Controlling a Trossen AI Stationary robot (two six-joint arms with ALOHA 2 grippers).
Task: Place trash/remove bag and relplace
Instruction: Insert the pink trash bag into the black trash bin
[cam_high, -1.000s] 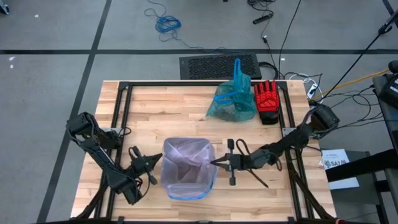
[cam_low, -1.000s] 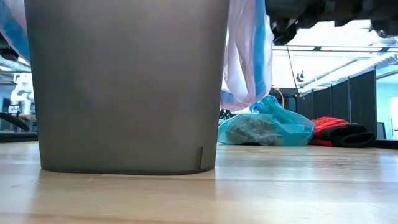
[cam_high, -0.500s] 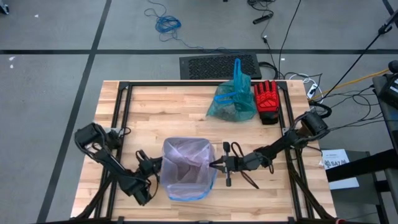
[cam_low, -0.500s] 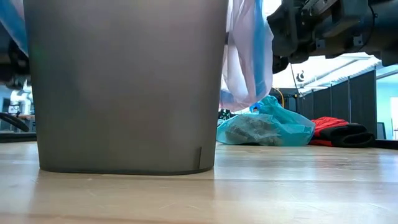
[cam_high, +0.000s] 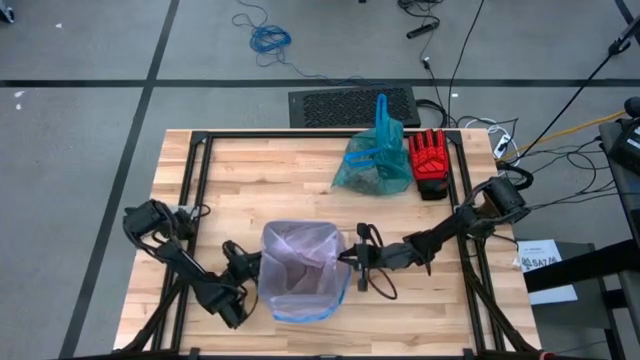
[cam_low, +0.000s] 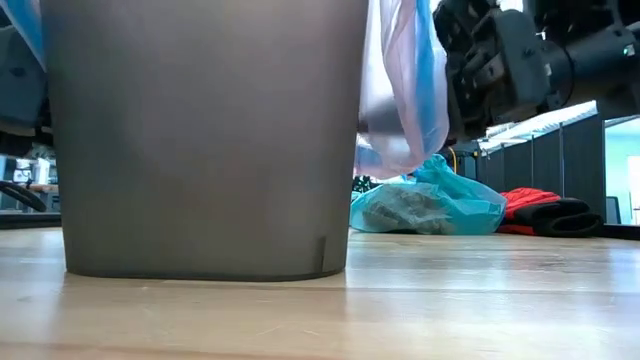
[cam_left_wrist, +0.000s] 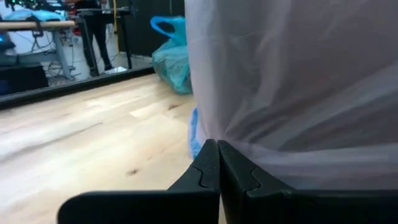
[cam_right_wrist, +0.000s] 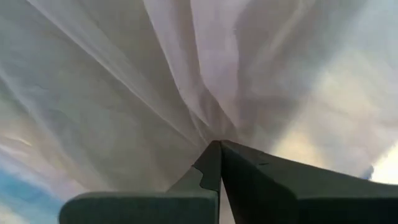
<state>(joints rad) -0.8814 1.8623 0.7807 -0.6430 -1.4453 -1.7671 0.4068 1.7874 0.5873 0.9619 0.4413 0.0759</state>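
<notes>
The pink liner (cam_high: 300, 262) is pressed from outside by the closed left pincer (cam_high: 243, 266) and closed right pincer (cam_high: 352, 257) at opposite rims, seemingly to seat it. Beyond the right pincer, the filled teal bag (cam_high: 374, 160) lies on the bench (cam_high: 270, 175).

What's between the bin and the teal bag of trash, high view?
Bare wood: in the high view nothing lies on the table between the bin and the teal bag. The red glove sits beside the bag, away from that stretch.
</notes>
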